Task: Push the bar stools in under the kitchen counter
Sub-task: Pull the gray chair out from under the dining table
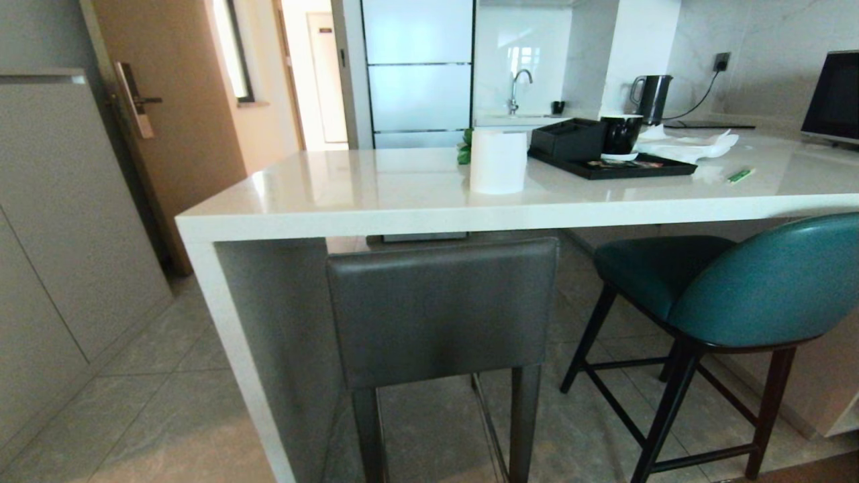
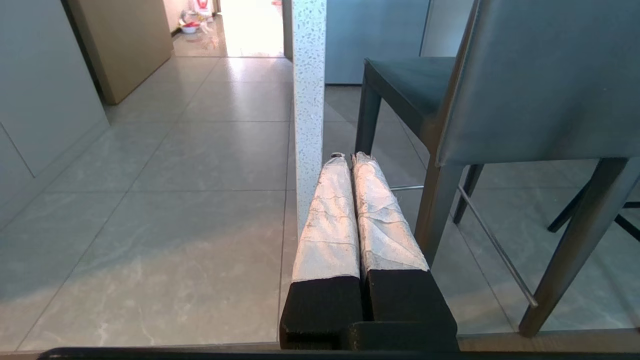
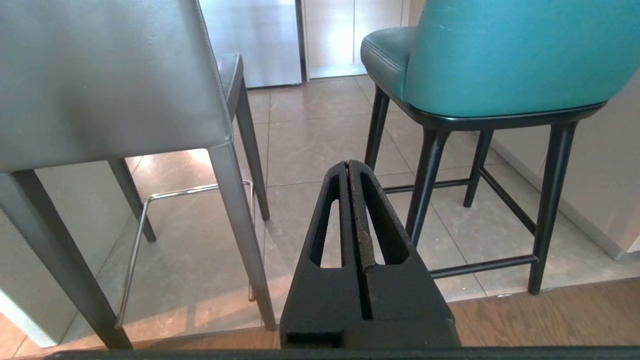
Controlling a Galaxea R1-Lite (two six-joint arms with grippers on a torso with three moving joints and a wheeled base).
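Nearest, low over the floor, both grippers hang idle and show only in the wrist views. The left gripper point(image 2: 348, 156) has its jaws clenched on nothing, their fingers point(image 2: 330, 220) wrapped in crinkled white tape. The right gripper point(image 3: 349, 163), bare black with slotted fingers, is likewise pressed together and empty.

Just beyond stands the dark-grey stool point(image 1: 439, 308), smooth leather with a flat square back; both wrist views show its thin chrome footrest point(image 3: 165, 195). Its back sits under the desk's front edge. Beside it, on the right, the teal stool point(image 1: 751, 288) has a curved padded back and slim black legs with crossbars, turned at an angle and standing out from the edge.

The desk point(image 1: 376, 194) is a thick glossy white slab with a matching end panel, speckled in the left wrist view. On it rest a white paper roll point(image 1: 498, 161) and a black tray point(image 1: 617, 168) with a dark mug point(image 1: 621, 135). Behind are a kettle point(image 1: 651, 97), a sink tap point(image 1: 517, 87) and a wooden door point(image 1: 181, 107). Grey tiles cover the floor point(image 1: 154, 402).
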